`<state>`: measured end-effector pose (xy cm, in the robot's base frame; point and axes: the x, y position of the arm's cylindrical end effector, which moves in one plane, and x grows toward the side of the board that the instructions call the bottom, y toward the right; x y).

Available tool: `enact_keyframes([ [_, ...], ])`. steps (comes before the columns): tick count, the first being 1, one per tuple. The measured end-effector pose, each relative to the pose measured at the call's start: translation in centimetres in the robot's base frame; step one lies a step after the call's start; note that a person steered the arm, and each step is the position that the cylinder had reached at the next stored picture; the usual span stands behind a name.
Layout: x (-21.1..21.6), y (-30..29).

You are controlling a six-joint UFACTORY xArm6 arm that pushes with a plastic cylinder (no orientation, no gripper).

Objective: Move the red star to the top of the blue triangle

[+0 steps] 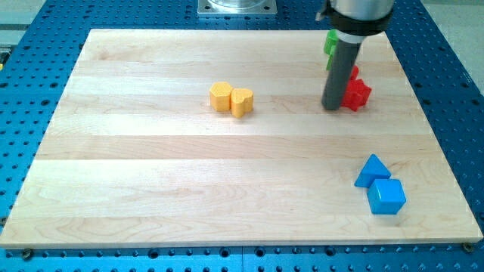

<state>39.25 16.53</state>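
The red star (355, 92) lies near the view's upper right on the wooden board (151, 166). My tip (332, 108) touches its left side, and the rod hides part of it. The blue triangle (371, 169) lies at the view's lower right, well below the star. A blue cube (387, 196) touches the triangle's lower right side.
A green block (330, 42) sits above the red star, mostly hidden behind the rod. A yellow hexagon (220, 97) and a yellow heart (242, 101) sit together left of the tip. A blue perforated table (30, 113) surrounds the board.
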Motion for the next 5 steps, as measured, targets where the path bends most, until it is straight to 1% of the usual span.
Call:
enact_keyframes([
  [1, 0.0, 1.4],
  [2, 4.2, 3.2],
  [3, 1.8, 13.9],
  [4, -3.5, 14.1],
  [5, -3.3, 9.5],
])
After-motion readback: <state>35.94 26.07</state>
